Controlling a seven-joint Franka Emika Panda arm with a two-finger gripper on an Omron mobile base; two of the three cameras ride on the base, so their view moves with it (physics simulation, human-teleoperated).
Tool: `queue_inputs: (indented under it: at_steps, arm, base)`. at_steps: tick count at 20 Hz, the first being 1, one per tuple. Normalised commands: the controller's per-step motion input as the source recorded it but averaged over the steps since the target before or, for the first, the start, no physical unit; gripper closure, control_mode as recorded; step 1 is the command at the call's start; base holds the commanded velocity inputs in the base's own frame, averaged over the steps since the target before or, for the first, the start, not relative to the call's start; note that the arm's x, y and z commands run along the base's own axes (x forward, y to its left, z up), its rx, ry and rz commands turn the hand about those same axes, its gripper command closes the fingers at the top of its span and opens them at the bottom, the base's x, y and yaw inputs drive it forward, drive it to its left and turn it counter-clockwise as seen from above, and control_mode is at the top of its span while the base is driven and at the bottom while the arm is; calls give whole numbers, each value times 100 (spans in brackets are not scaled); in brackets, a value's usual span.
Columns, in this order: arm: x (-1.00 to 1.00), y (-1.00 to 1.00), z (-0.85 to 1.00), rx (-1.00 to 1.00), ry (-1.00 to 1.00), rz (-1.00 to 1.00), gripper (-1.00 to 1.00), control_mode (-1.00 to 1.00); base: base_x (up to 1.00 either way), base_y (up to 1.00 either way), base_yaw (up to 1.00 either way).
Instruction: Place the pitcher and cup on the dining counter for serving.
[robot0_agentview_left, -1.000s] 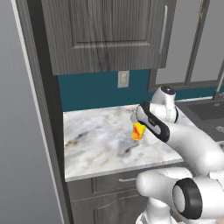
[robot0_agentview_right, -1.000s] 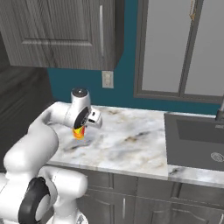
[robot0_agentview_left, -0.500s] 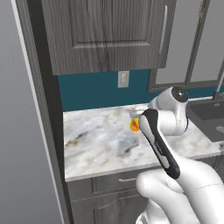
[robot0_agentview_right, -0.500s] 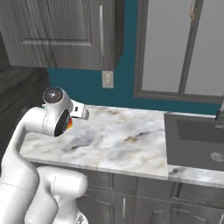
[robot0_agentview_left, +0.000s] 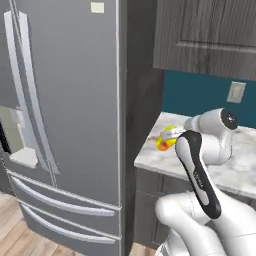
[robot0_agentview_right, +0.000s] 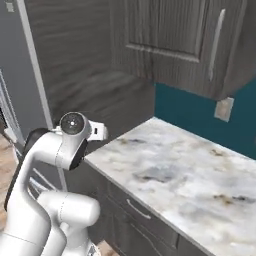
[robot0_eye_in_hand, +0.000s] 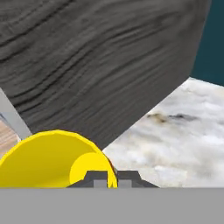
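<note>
Swinging round with the base, both base views now take in a tall grey refrigerator (robot0_agentview_left: 65, 125) and the dark panel (robot0_agentview_right: 85, 65) beside it, where half a second ago they looked squarely at the marble table (robot0_agentview_right: 190, 175) under the wall cabinets (robot0_agentview_right: 200, 35). That whole-picture shift is the camera turning, not the things moving. The cup (robot0_agentview_left: 165, 140) has come along with the arm: a second ago it hung over the middle of the slab, and now it sits in the air by the table's left corner, next to the dark panel. I judge this as the carry stage: the cup is lifted and the robot is turning away from this table toward wherever the dining counter stands, so nothing has been set down for serving yet.

The tool (robot0_eye_in_hand: 107, 177) is pressed nearly together, pinching the cup's rim. In the hand view the cup (robot0_eye_in_hand: 54, 159) shows as a bright yellow open mouth close against the finger tips (robot0_eye_in_hand: 97, 178), one tip seemingly inside the wall and one outside. The cup rests on nothing else; only the tool carries it.
</note>
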Motion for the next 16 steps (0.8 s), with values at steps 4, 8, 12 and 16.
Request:
queue_inputs:
  at_steps: [4, 8, 12, 16]
  arm:
    - [0, 0, 0, 0, 0, 0, 100, 100]
    - [0, 0, 0, 0, 0, 0, 100, 100]
    - [0, 0, 0, 0, 0, 0, 100, 100]
    - [0, 0, 0, 0, 0, 0, 100, 100]
  base:
    - [-6, 0, 100]
    - [-19, 10, 100]
    - [-17, 20, 100]
    - [-2, 7, 100]
